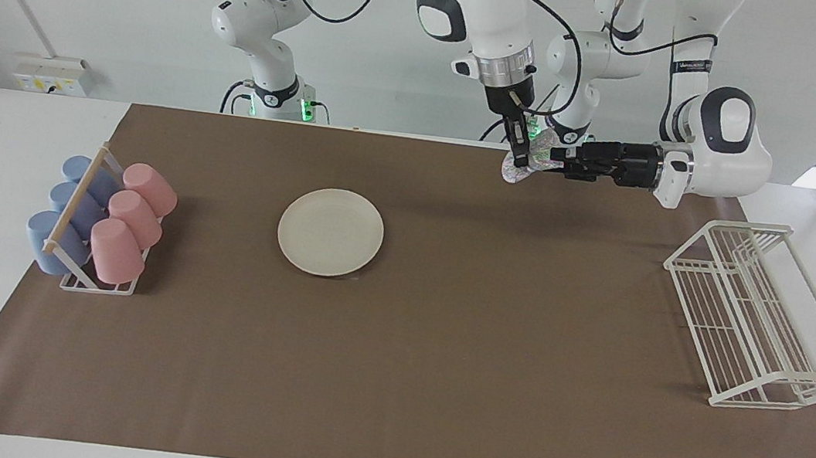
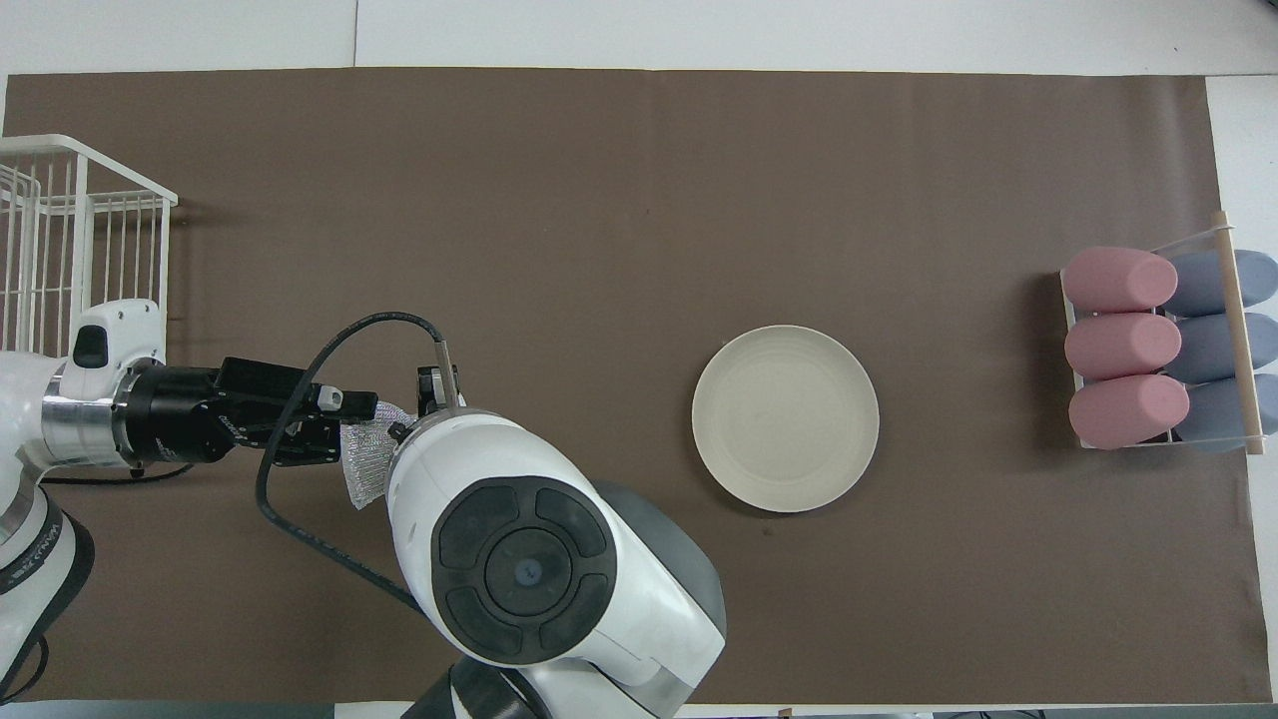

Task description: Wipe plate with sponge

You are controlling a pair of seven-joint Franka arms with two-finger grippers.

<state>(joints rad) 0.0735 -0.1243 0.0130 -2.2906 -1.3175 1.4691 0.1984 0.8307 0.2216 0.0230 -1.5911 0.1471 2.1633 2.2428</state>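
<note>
The cream-white plate lies flat on the brown mat, toward the right arm's end of the table. The silvery-grey sponge hangs in the air over the left arm's side of the mat, well apart from the plate. My right gripper points straight down and is shut on the sponge's top. In the overhead view its own arm hides most of it. My left gripper lies level beside the sponge, with its fingers spread open at the sponge's edge.
A rack of pink and blue cups lying on their sides stands at the right arm's end of the mat. A white wire dish rack stands at the left arm's end.
</note>
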